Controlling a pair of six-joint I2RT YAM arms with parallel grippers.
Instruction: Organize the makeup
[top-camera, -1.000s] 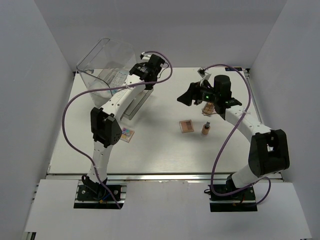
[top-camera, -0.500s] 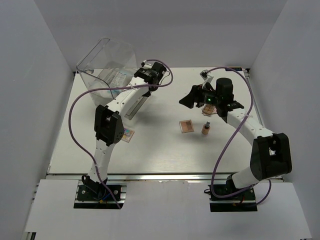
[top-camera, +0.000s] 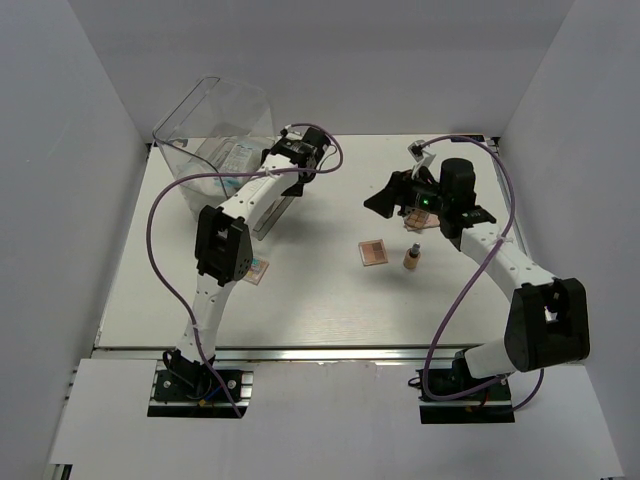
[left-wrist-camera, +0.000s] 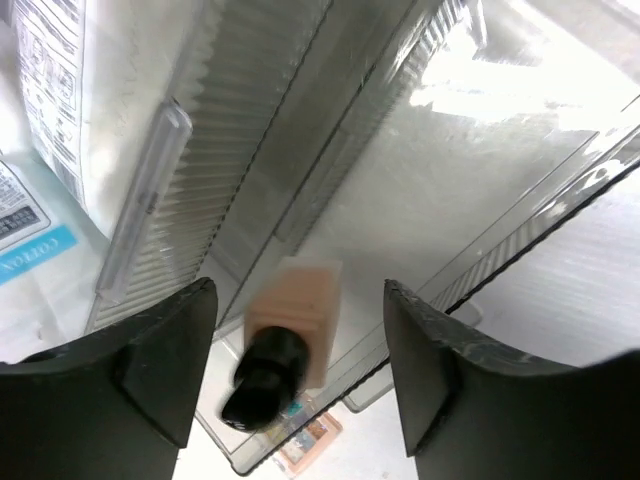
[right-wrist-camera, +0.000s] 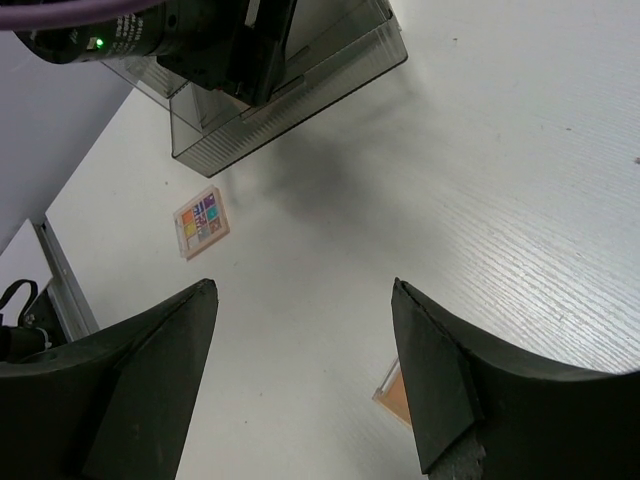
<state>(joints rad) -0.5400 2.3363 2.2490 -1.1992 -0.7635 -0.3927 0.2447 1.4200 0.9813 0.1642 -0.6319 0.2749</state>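
In ribbed clear drawer (left-wrist-camera: 190, 220), square tan bottle (left-wrist-camera: 297, 305)

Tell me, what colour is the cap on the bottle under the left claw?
Black cap, tan bottle; the left wrist view shows it best.

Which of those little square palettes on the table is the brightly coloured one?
The colourful palette lying farthest left: its squares are blue, red and orange. The middle palette shows only tan shades.
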